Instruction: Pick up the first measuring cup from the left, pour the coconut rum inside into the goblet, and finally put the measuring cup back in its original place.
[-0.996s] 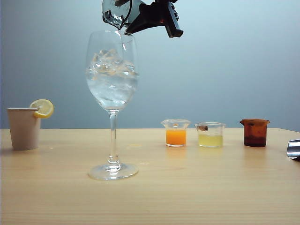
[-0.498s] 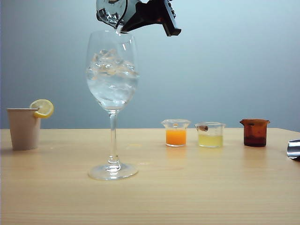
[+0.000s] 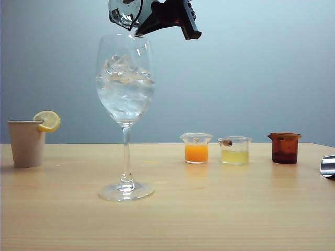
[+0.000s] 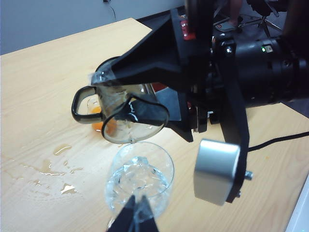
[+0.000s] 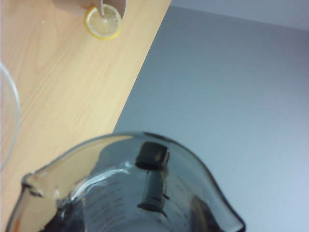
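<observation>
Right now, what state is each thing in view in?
First measuring cup: tipped on its side above the goblet, no stream visible.
Right pincer: shut on the first measuring cup, above the goblet's rim.
Goblet: upright, holding ice and clear liquid.
Left pincer: near the goblet, jaws close together, holding nothing.
Paper cup: upright, lemon slice on rim.

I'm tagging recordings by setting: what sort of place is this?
Probably a lab tabletop staged as a drinks-mixing bench: a pale wooden table against a plain grey backdrop, a tall clear stemmed goblet of ice, and small cups of orange liquid and yellow liquid.
</observation>
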